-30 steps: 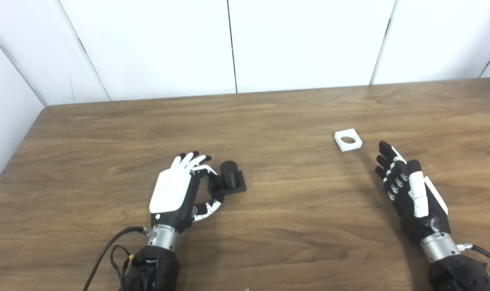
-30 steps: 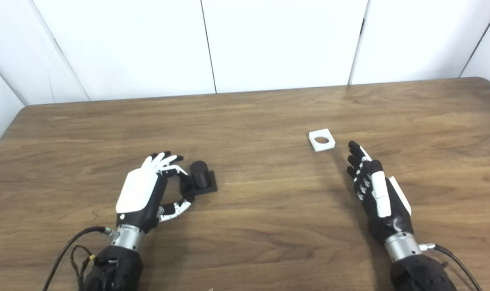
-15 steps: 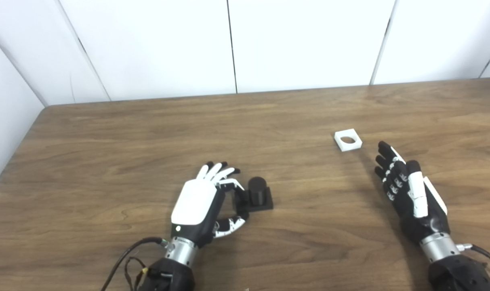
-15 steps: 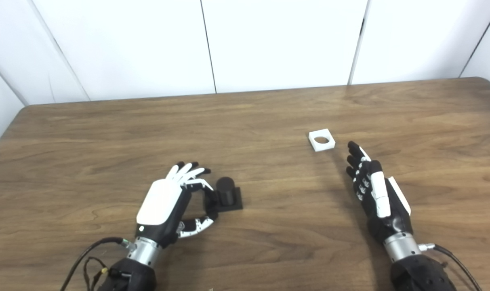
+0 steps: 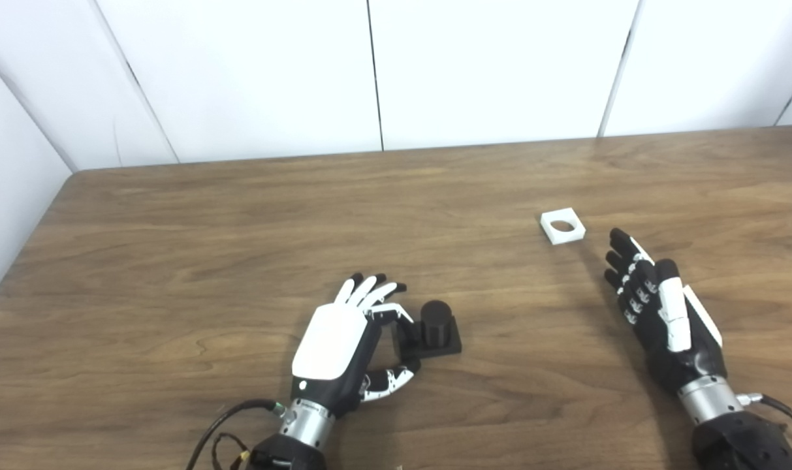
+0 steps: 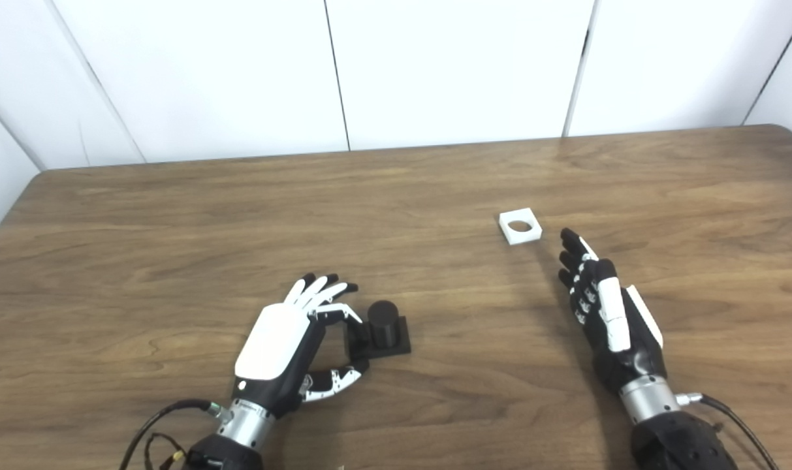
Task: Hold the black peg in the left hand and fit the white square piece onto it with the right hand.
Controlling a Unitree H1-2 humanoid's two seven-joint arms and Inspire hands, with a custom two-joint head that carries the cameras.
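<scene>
While the black peg point(image 5: 436, 320) stands upright on its square base near the front middle of the wooden table point(image 5: 239, 215), the left hand point(image 5: 343, 343) pinches that base.

Thumb and one finger close on the base's left edge, the other fingers fanned straight out above it, so the hand is gripping the peg piece, which seems to sit on the tabletop. Well off to the right and farther back lies the white square piece point(image 5: 562, 226), flat, its round hole facing up. Near it, not touching, the right hand point(image 5: 660, 310) hovers with fingers straight and apart, holding nothing, fingertips aimed toward the white piece.
</scene>
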